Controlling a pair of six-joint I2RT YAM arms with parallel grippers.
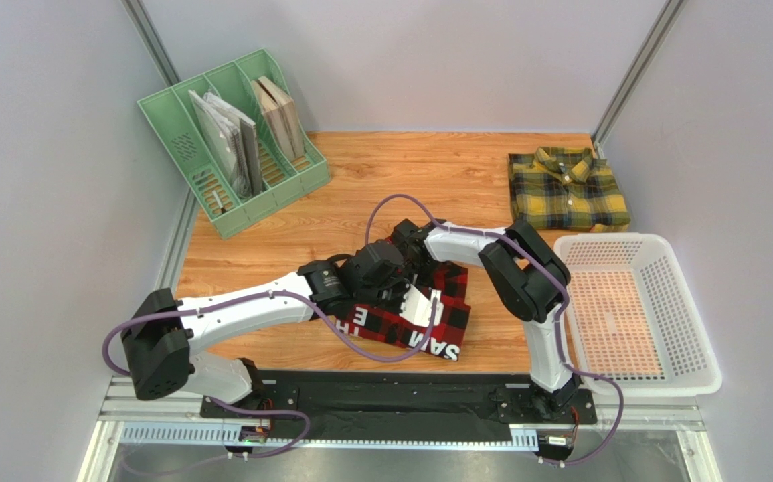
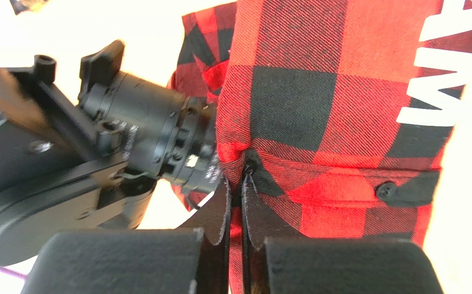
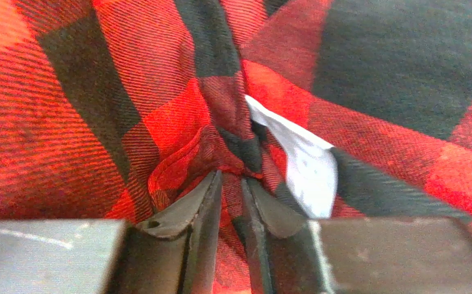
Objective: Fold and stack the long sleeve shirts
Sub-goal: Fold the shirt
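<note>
Surface (image 1: 360, 181): a wooden top with everything sitting on it.
White basket (image 1: 687, 377): on the right side, near the front. It hangs a bit past the right edge of the surface.
Green rack (image 1: 174, 126): in the far left corner, turned at a slant. It has books or folders standing in its slots.
Red shirt (image 1: 449, 319): red and black squares, lying in a bunched, partly folded heap near the front middle of the surface, just ahead of the two arms. Its long side runs left to right and dips a little toward the right.
White letters (image 1: 430, 344): big block letters along the red shirt's near edge. From the arms' side they look upside down.
Yellow shirt (image 1: 568, 191): yellow and dark green squares, folded flat in the far right corner, well apart from the red shirt. It is wider from left to right, and its collar points at the back wall.
Left gripper (image 2: 235, 196): jaws almost closed, pinching a fold of the red shirt beside a dark button (image 2: 385, 190).
Right gripper (image 3: 232, 184): jaws narrow, squeezing a bunch of the red shirt just beside a white tag (image 3: 306, 165).
Both grippers: very close together over the left part of the red shirt.
</note>
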